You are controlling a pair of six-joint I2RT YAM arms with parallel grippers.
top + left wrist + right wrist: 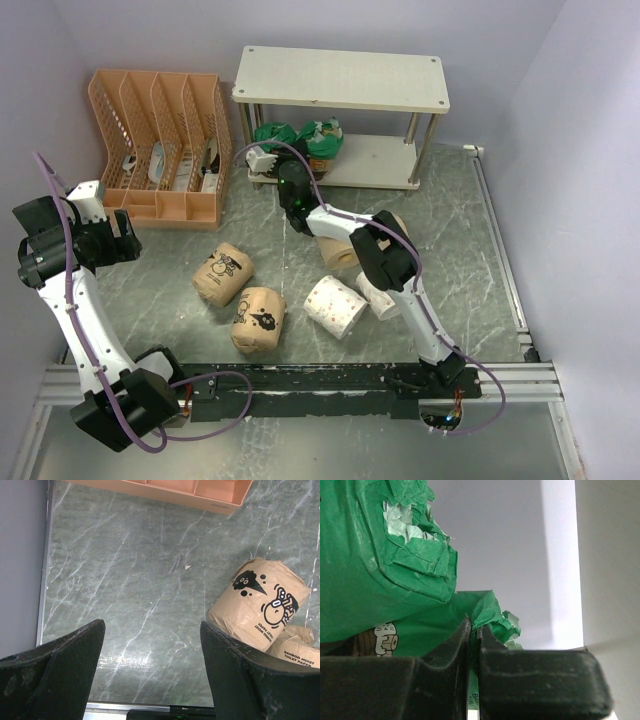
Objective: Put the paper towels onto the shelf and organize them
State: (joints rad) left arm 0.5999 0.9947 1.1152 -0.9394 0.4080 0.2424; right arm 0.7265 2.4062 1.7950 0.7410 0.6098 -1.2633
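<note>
The shelf [340,78] stands at the back centre. Two brown rolls with green tops [322,135] sit on the left of its lower board. My right gripper [262,152] reaches in there and is shut on a fold of green wrapper [492,612] of one roll; the other green top [380,555] fills the upper left of the right wrist view. Two black-print tan rolls [222,272] [258,318] lie on the table. So do a white dotted roll [336,305] and a plain tan roll [340,250]. Others are partly hidden under the right arm. My left gripper [128,238] [151,630] is open and empty above bare table, left of a black-print roll [260,607].
An orange slotted file organizer [160,150] stands at the back left, and its front edge shows in the left wrist view [175,490]. Grey walls close in on three sides. A metal rail [300,380] runs along the near edge by the arm bases.
</note>
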